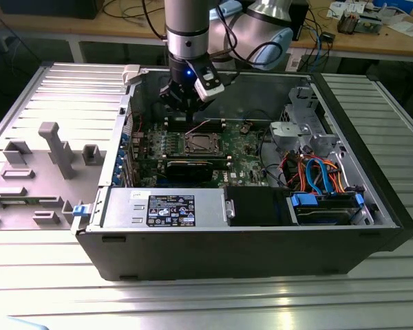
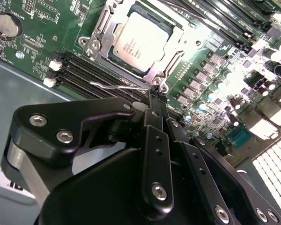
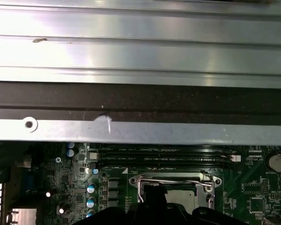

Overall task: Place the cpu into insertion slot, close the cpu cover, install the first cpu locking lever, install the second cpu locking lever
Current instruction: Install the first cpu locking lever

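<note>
**Pincer shut at the lever, cpu seated under its cover**

In the upper middle of the exterior view the arm (image 1: 187, 27) stands over the open case (image 1: 227, 254). Its gripper (image 1: 184, 103) hangs just above the slot (image 1: 199, 143) at the centre of the board (image 1: 244, 148).

In the second wrist view the cpu (image 2: 143, 40) sits in the slot with its silver top up. The cover (image 2: 103, 23) lies flat around it as a frame. The fingers (image 2: 153, 122) are pressed together, with their tips at the slot's corner. There they meet the end of a thin wire lever (image 2: 124, 86), which stands raised and slants out over the memory slots (image 2: 84, 75). Whether the tips pinch the wire I cannot tell.

In the first wrist view a lever (image 3: 175, 180) crosses the slot's side towards the case wall.
</note>
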